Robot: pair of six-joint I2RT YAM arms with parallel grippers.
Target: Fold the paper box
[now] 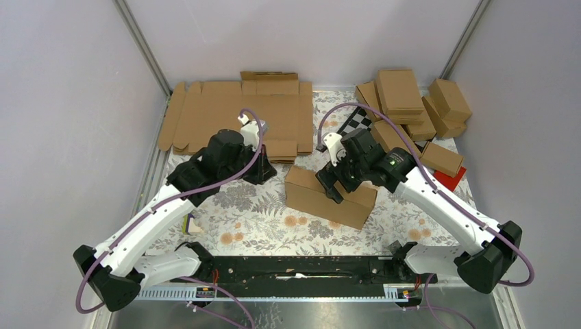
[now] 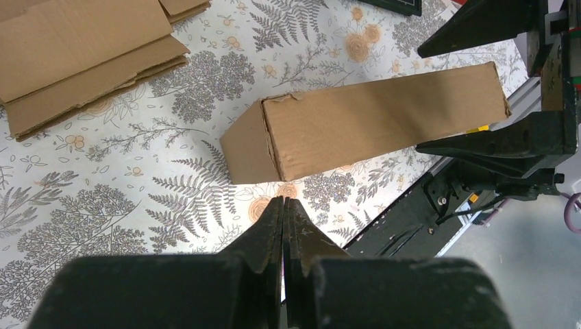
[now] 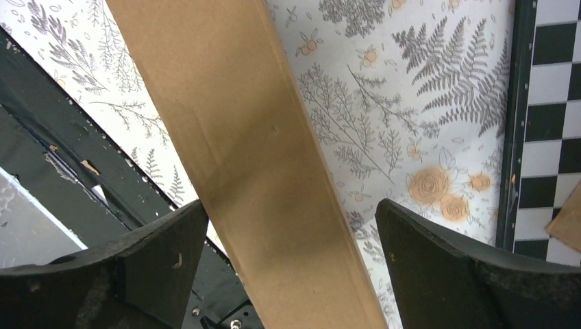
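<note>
Bearing paper box (image 1: 308, 197): fern-print cloth (image 1: 253, 205), grey-walled

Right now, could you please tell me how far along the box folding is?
Done, by the look of it: the box is a closed shape, with no loose flaps on the sides that show. In hand: nothing is gripped; the right gripper is open with a finger either side of the box, the left gripper shut and empty near its end. Left, probably: a last check, then the finished pile.
</note>
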